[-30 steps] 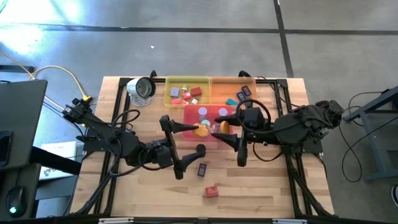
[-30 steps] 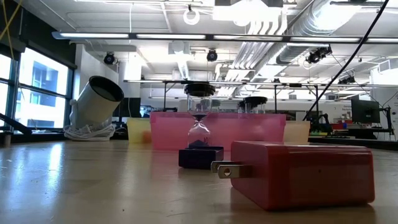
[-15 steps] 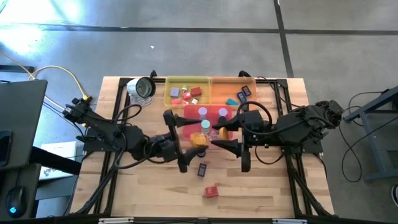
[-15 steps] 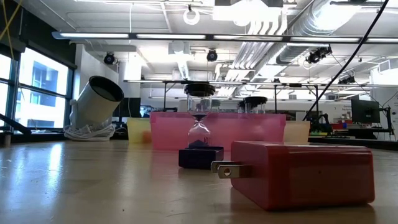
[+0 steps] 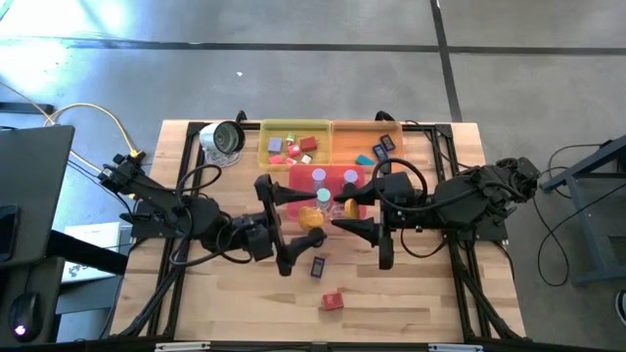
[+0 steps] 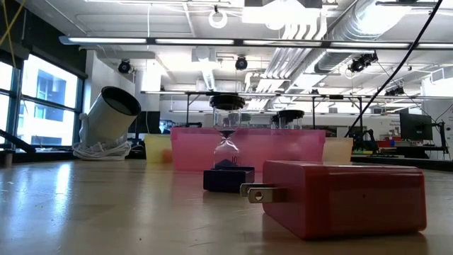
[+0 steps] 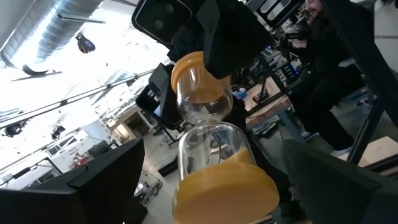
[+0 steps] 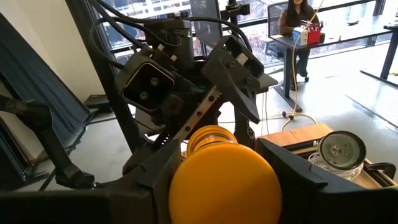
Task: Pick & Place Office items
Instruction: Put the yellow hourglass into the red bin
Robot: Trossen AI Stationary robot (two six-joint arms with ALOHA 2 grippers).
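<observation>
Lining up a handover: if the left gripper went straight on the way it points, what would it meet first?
The orange hourglass held in the right gripper, already lying between the left gripper's open fingers; depth is hard to judge.

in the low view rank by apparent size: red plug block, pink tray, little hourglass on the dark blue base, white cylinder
1. Red plug block, though nearness to the camera inflates it.
2. Translucent pink tray.
3. White cylinder lying tilted at the back left.
4. Small hourglass on its dark blue base.

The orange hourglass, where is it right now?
High view: the orange hourglass is mid-table, between the left gripper and right gripper, held in the air over the front part of the pink tray.
</observation>
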